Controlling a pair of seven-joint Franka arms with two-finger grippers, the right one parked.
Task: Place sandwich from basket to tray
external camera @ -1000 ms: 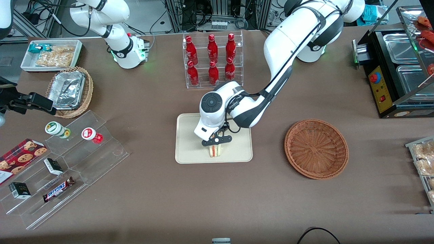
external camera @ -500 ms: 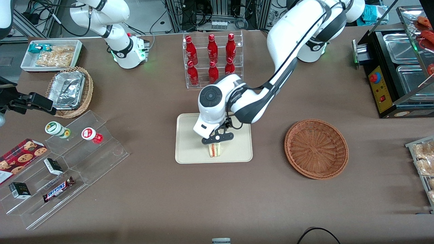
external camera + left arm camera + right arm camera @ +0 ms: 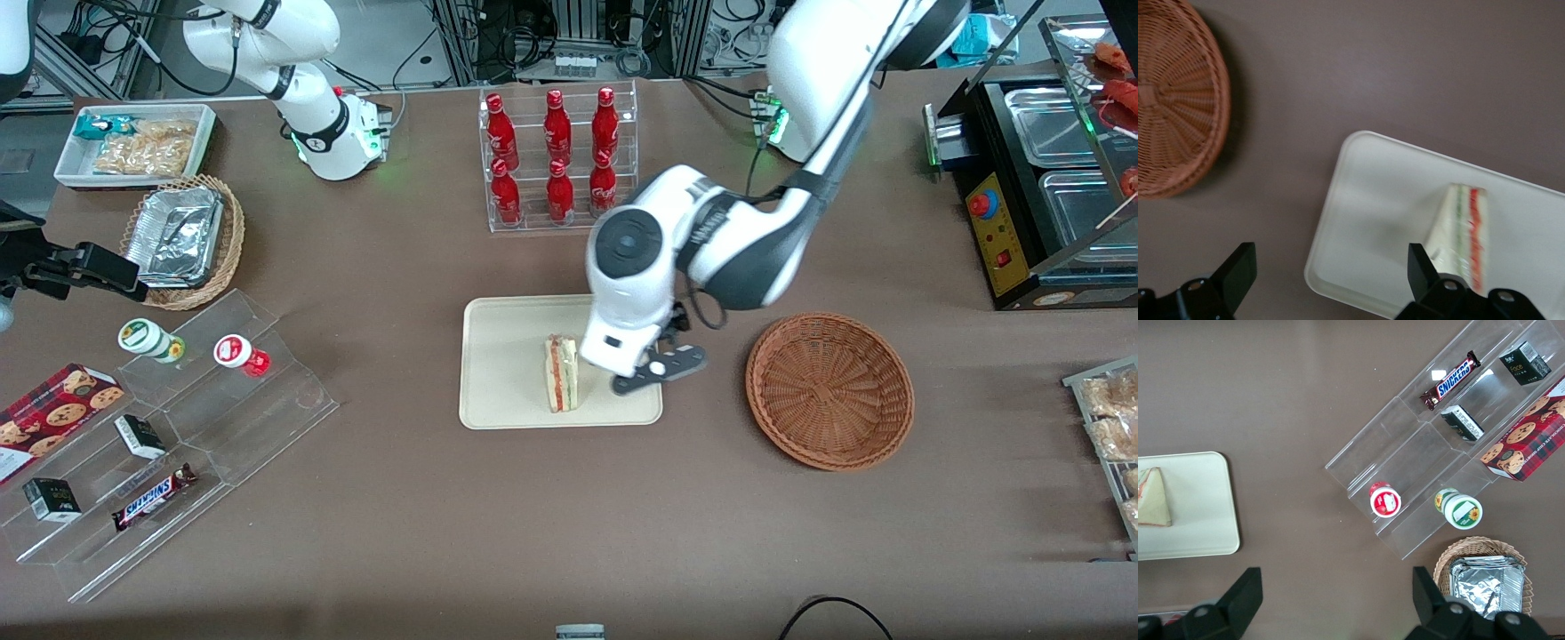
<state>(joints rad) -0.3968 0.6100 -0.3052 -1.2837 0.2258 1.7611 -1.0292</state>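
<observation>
The sandwich point(image 3: 562, 373), a pale bread wedge with red and green layers, stands on the cream tray point(image 3: 507, 356) near its front edge. It also shows in the left wrist view point(image 3: 1461, 230) and the right wrist view point(image 3: 1153, 497). My left gripper point(image 3: 658, 370) is open and empty. It hovers over the tray's edge on the basket's side, beside the sandwich and apart from it. In the left wrist view the gripper point(image 3: 1330, 261) spans the tray's corner point(image 3: 1338, 267). The reddish-brown basket point(image 3: 829, 389) is empty and also shows in the left wrist view point(image 3: 1171, 100).
A clear rack of red bottles point(image 3: 558, 156) stands farther from the camera than the tray. Toward the parked arm's end are a stepped acrylic stand with snacks point(image 3: 178, 427), a light wicker basket with foil container point(image 3: 182, 240) and a white bin point(image 3: 133, 142). A black appliance point(image 3: 1040, 178) lies toward the working arm's end.
My gripper has let go of the sandwich, risen, and moved sideways toward the basket. The sandwich stays standing on the tray, now fully uncovered.
</observation>
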